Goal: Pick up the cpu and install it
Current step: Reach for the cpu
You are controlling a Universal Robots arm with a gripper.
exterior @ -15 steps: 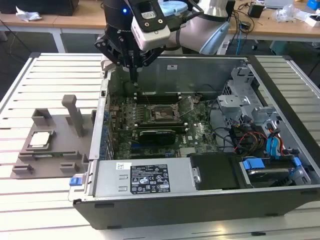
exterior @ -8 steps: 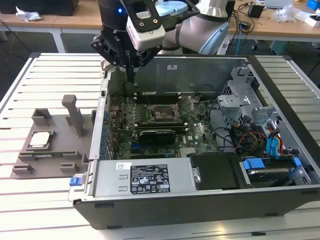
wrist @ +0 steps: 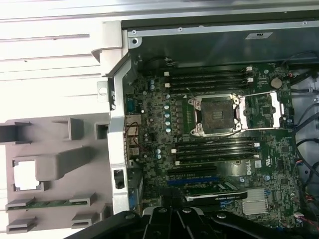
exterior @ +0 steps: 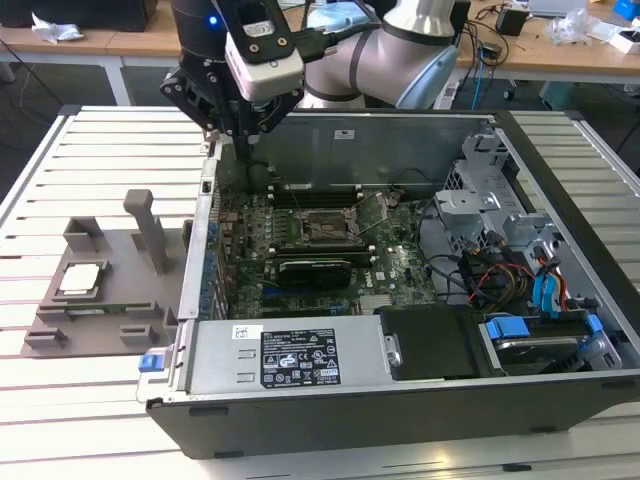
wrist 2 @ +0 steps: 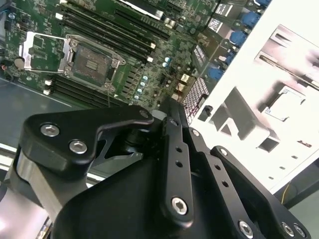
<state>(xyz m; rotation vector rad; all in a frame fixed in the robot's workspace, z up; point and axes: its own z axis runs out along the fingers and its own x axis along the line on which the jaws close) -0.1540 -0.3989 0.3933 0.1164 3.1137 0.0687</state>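
Observation:
The cpu [exterior: 80, 279], a small silvery square with a pale rim, lies in a recess of the grey fixture [exterior: 100, 310] on the exterior view's left, outside the computer case. In the first wrist view the cpu [wrist: 25, 175] is a bright square. My gripper [exterior: 243, 136] hangs over the case's back left corner, shut and holding nothing, well above and away from the cpu. The motherboard's dark socket [exterior: 325, 228] stands uncovered with its metal load plate [wrist: 264, 109] swung open. Both wrist views look down on the socket [wrist 2: 92, 62] [wrist: 215, 115].
The open case [exterior: 300, 120] has tall metal walls. It holds memory slots [wrist: 209, 79], a black graphics card [exterior: 315, 270], a power supply [exterior: 290, 355] and drive bays with cables [exterior: 520, 280]. An upright grey post [exterior: 148, 230] rises from the fixture. The slatted table [exterior: 80, 400] surrounds it all.

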